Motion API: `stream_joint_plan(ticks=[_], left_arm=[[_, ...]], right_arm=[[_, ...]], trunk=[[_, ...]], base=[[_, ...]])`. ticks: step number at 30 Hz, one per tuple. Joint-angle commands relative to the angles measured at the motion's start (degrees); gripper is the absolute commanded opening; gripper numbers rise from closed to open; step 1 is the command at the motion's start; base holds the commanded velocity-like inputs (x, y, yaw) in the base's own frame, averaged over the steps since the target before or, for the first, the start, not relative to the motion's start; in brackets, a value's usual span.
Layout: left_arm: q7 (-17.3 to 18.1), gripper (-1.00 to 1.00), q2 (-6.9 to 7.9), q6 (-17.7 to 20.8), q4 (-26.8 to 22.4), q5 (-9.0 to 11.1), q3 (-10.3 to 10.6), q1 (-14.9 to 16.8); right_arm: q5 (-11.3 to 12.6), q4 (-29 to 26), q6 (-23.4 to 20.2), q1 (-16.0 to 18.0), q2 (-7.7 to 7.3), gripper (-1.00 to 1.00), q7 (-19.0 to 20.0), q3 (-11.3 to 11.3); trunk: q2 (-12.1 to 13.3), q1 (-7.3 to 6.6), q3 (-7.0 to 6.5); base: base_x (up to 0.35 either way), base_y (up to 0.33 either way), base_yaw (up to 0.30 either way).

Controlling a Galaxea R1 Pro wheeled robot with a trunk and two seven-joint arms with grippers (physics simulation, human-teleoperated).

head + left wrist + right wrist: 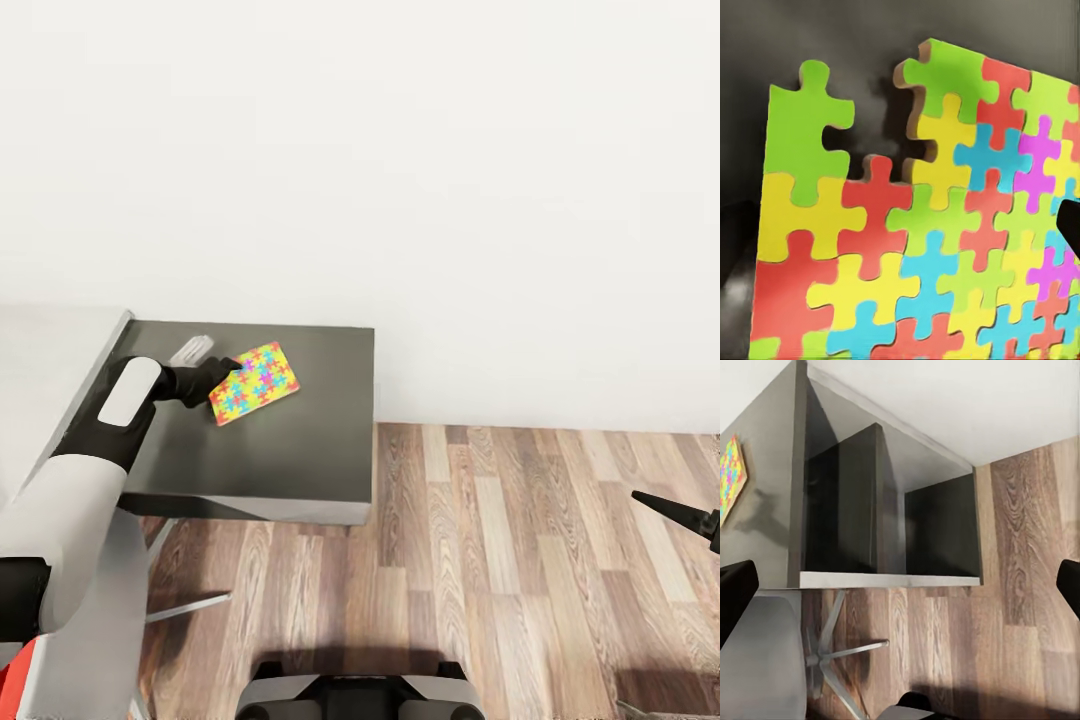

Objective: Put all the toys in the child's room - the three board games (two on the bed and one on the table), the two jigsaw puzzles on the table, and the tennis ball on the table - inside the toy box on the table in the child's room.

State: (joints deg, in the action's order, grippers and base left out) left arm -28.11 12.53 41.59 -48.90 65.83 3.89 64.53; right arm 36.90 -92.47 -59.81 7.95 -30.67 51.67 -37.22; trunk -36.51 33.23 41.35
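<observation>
Left tool point(212, 383) clamped on the edge of the jigsaw puzzle point(254, 383), over the dark counter point(300, 440); right tool point(904, 581) spread wide, above the wood floor point(540, 560)

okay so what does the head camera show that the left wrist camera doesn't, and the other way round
Head view alone: the left arm reaching over the dark desk top, the left gripper at the edge of the puzzle, the white wall, the wood floor, and the right gripper out over the floor.

Left wrist view alone: the puzzle close up, showing single interlocking pieces, a gap in its edge where pieces are missing, and its brown cardboard edge.

Both share the multicolour puzzle against the dark desk top.
</observation>
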Motion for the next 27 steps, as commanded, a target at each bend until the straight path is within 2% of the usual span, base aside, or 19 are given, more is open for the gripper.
stream_joint_plan(ticks=[1,8,22,27], left_arm=[[-0.61,1.0,0.04,-0.08,1.0,1.23,0.24,-0.01],[-0.61,1.0,0.04,-0.07,0.85,1.23,0.24,-0.01],[-0.63,1.0,0.04,-0.07,0.67,1.23,0.24,-0.01],[-0.63,1.0,0.04,-0.04,0.64,1.23,0.24,-0.01]], right_arm=[[-0.25,0.01,-0.19,0.05,-0.01,1.0,0.35,-0.05],[-0.25,0.01,-0.19,0.05,-0.01,1.0,0.3,0.01],[-0.25,0.01,-0.19,0.05,-0.01,1.0,0.32,0.04],[-0.25,0.01,-0.19,0.05,-0.01,1.0,0.3,0.01]], trunk=[[-0.05,0.02,0.06],[-0.05,0.02,0.06],[-0.05,0.02,0.06],[-0.05,0.02,0.06]], base=[[-0.04,-0.107,-0.049],[-0.019,-0.052,-0.154],[-0.003,-0.008,-0.259],[0.0,-0.001,-0.168]])
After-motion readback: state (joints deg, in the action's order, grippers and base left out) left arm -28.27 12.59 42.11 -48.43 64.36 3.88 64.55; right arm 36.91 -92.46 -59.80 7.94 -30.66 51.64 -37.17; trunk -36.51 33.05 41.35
